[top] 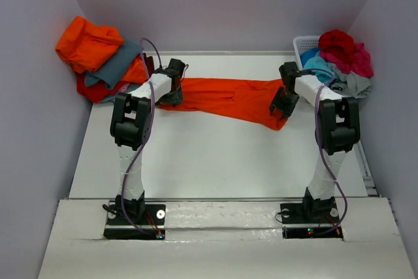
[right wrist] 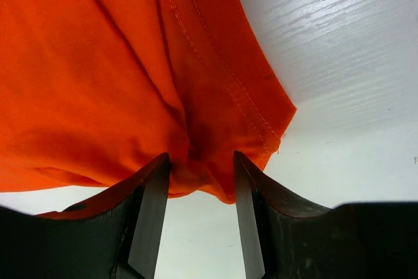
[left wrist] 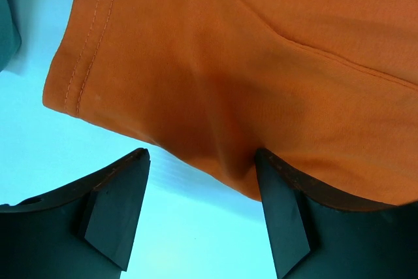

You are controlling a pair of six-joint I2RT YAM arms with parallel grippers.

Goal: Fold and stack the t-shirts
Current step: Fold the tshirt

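**Top external.** White table, enclosed by pale grey walls on three sides. The orange t-shirt lies drawn out in a band across the far half of the table. A pile of t-shirts in orange, slate-grey and red sits at the far left corner. A white basket at the far right holds heaped t-shirts in crimson, turquoise and grey. Both arms reach forward with elbows raised. The left gripper is at the shirt's left end and the right gripper at its right end.

**Left wrist.** The left gripper has its jaws wide apart with nothing pinched. The plain edge of the orange t-shirt lies on the table and touches one finger.

**Right wrist.** The right gripper is closing its jaws on a bunched fold of the orange t-shirt, beside its hemmed corner.
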